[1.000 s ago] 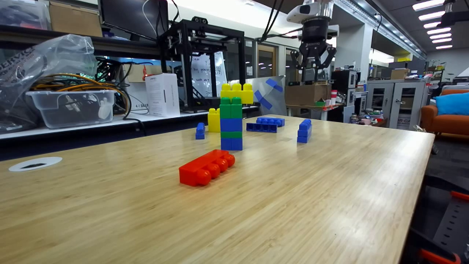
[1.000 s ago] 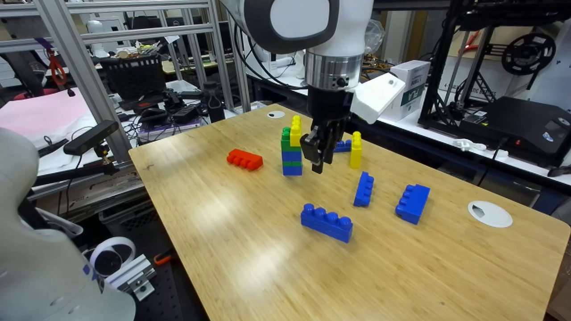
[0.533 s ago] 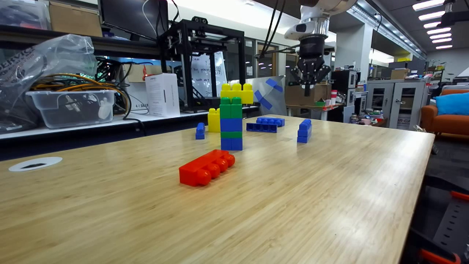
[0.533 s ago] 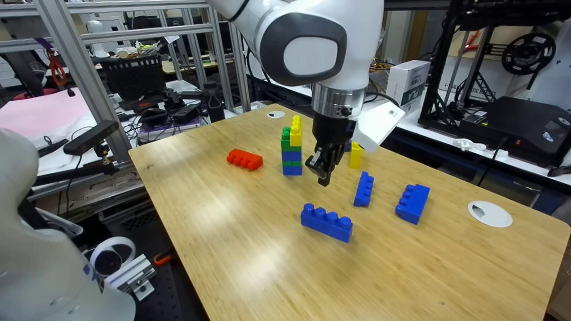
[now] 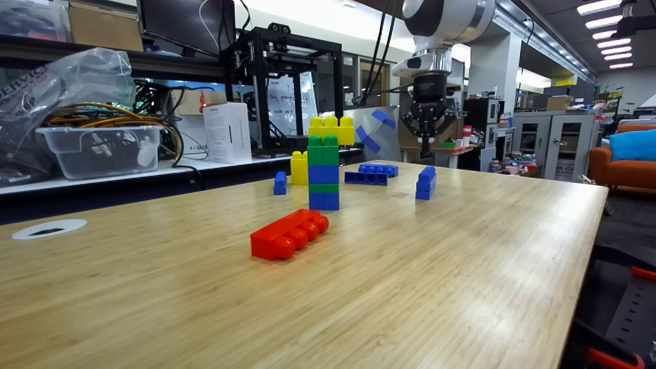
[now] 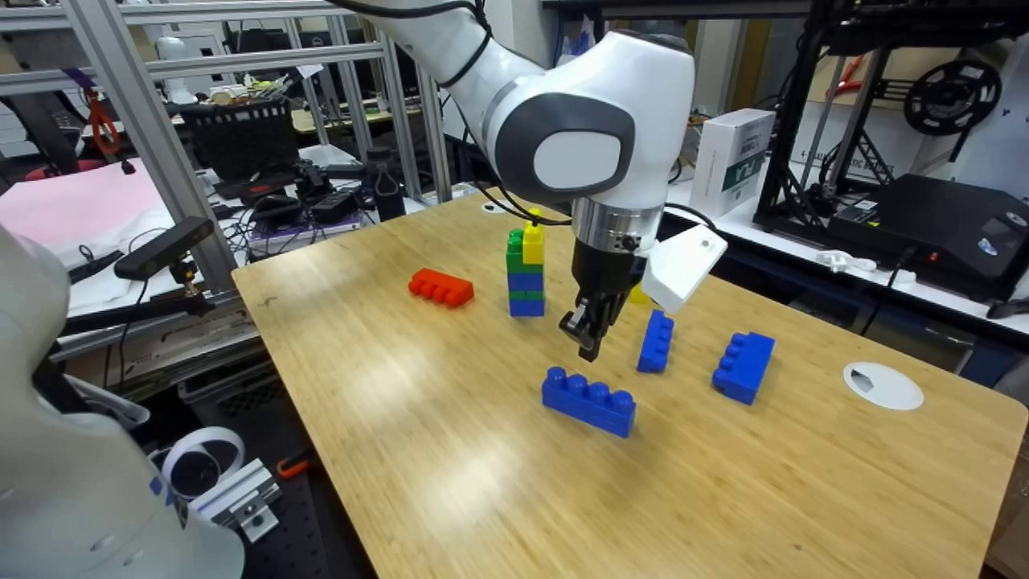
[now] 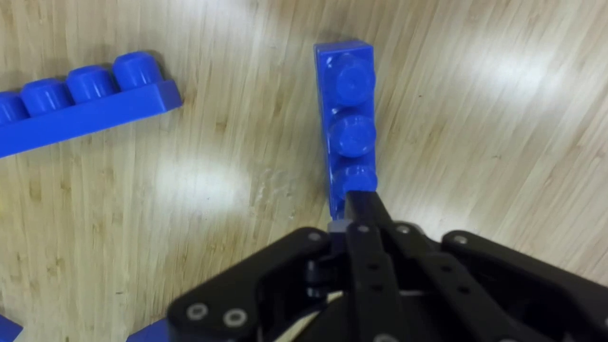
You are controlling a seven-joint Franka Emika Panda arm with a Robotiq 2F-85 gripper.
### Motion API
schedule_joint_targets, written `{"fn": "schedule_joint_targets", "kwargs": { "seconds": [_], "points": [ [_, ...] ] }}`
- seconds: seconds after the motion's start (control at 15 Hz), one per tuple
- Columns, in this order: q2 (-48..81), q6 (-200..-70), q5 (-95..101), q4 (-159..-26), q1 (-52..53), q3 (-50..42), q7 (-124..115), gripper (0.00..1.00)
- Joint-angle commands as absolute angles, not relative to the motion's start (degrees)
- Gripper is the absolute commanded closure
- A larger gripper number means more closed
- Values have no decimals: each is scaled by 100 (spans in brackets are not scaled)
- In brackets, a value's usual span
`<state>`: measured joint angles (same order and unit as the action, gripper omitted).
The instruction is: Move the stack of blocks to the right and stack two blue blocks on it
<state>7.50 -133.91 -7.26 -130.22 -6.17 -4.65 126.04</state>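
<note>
While the tower of blue, green and yellow studded plastic bricks [image 6: 526,281] stands upright on the pale wooden table [image 6: 386,482], a long flat red plastic brick [image 6: 440,288] lies near it. Well apart rests a long blue studded plastic block [image 6: 588,404], studs up, and the black two-fingered gripper [image 6: 589,352] hangs clenched above that block. Near this, a narrow blue plastic brick [image 6: 655,342] and a broader blue plastic brick [image 6: 746,367] lie on their sides.

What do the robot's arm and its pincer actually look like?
The arm is smooth, rounded and white, with a dark-grey band around a white oval, a silver collar and black cables. The pincer is black and jointed, with round pale screws showing in the wrist view.
</note>
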Motion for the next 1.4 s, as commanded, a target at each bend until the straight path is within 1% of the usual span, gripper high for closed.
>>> {"fn": "schedule_joint_targets", "kwargs": {
  "seconds": [0.0, 1.33],
  "points": [
    [1007, -13487, -658, -12876, -663, -390, 12527, 100],
    [1457, -13714, -551, -12894, -721, -251, 12656, 100]
  ]
}}
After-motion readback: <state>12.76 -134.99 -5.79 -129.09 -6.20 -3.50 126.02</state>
